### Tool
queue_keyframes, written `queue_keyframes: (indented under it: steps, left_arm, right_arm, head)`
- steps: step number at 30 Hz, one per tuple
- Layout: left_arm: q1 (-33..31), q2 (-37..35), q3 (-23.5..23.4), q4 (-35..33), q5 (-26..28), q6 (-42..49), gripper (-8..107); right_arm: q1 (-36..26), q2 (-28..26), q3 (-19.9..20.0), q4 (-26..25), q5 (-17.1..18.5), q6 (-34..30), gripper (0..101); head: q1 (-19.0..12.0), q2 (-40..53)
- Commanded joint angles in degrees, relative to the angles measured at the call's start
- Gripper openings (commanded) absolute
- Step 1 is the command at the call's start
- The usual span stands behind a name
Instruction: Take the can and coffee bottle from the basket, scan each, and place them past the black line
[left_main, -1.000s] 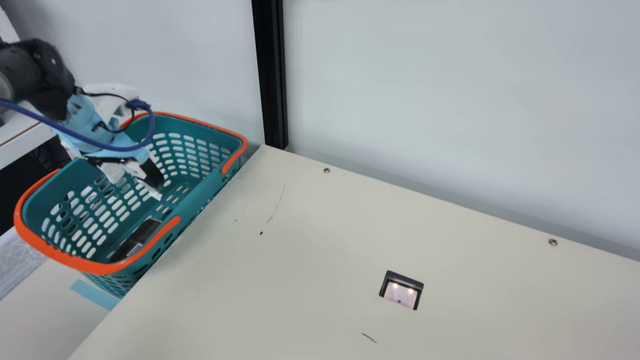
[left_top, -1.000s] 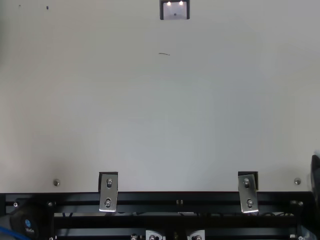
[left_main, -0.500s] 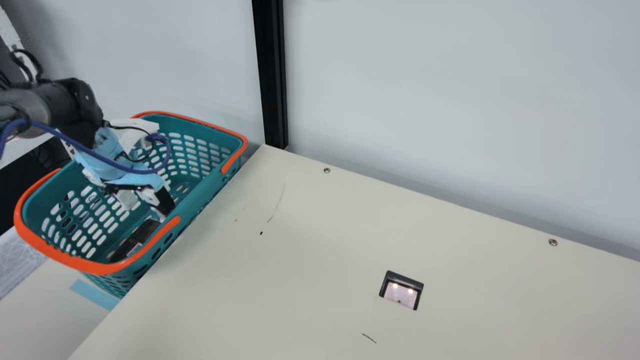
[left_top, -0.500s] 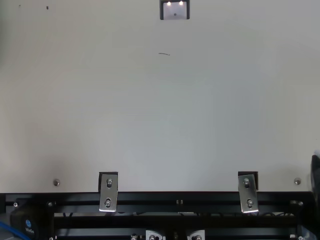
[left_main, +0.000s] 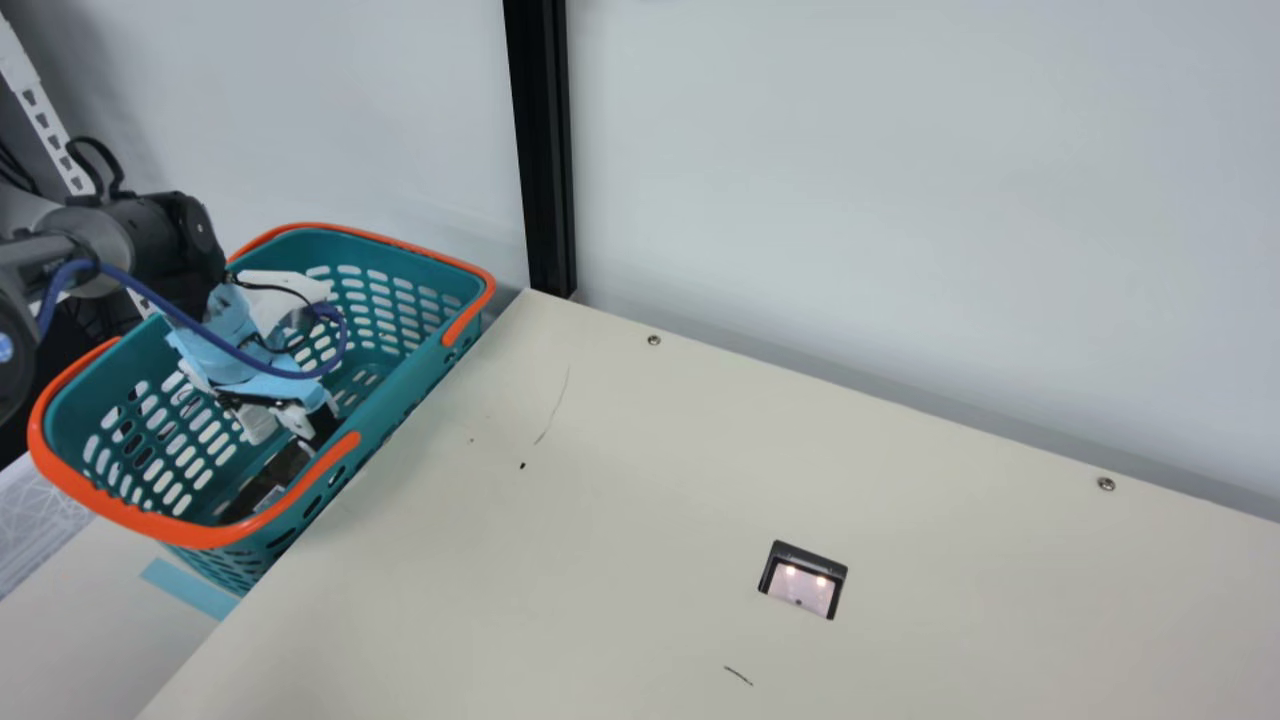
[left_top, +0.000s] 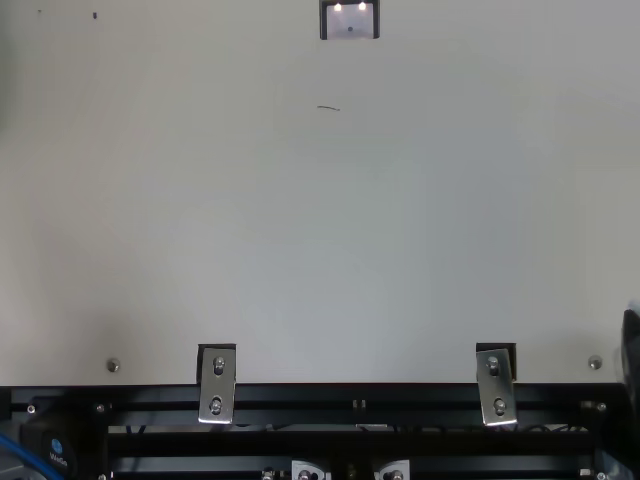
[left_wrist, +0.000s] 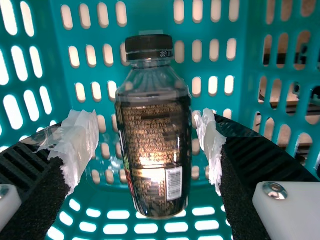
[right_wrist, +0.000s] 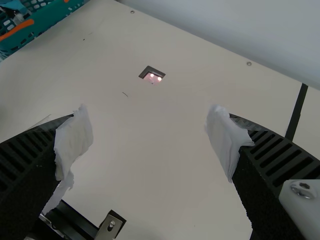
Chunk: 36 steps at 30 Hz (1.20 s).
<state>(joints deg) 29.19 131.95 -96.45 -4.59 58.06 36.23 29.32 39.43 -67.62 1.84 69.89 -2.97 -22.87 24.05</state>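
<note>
The coffee bottle (left_wrist: 156, 130) lies in the teal basket (left_main: 400, 375), between the spread fingers of the left hand (left_wrist: 150, 145). Its dark cap and clear, narrowing shoulder look like smooth, hard plastic; if full, it is probably moderately heavy and fairly stiff, though a hard squeeze might dent it. The glossy label could slide, so the straight, labelled middle seems the best hold, clear of the tapering shoulder, with the white wraps on the pads adding some grip. The right hand (right_wrist: 147, 142) is spread and holding nothing above the worktop (right_wrist: 160, 185).
</note>
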Motion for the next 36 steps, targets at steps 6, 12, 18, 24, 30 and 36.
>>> queue_keyframes:
  steps: [6, 12, 18, 24, 30, 36]
  left_arm:
    - [0.64, 2.74, -0.65, 0.16, -0.45, 1.81, 90]
    - [0.53, 4.29, -0.53, -0.18, -1.24, 2.77, 90]
    - [0.34, 5.39, -0.21, -0.63, -2.11, 3.19, 90]
    - [0.20, 6.35, -0.12, -1.88, -3.02, 3.24, 10]
    - [0.46, 3.36, 1.02, -5.22, -5.75, 3.95, 10]
    - [0.65, -5.11, 3.87, -9.76, -10.56, 6.04, 10]
  right_arm:
    - [0.00, 0.00, 0.00, 0.00, 0.00, 0.00, 101]
    - [0.00, 0.00, 0.00, 0.00, 0.00, 0.00, 101]
    - [0.00, 0.00, 0.00, 0.00, 0.00, 0.00, 101]
    - [0.00, 0.00, 0.00, 0.00, 0.00, 0.00, 101]
    - [0.00, 0.00, 0.00, 0.00, 0.00, 0.00, 101]
    - [0.00, 0.00, 0.00, 0.00, 0.00, 0.00, 101]
  head:
    - [-1.39, 0.87]
    - [-1.39, 0.87]
    - [-1.39, 0.87]
    - [-1.39, 0.87]
    - [-1.39, 0.87]
    - [-1.39, 0.87]
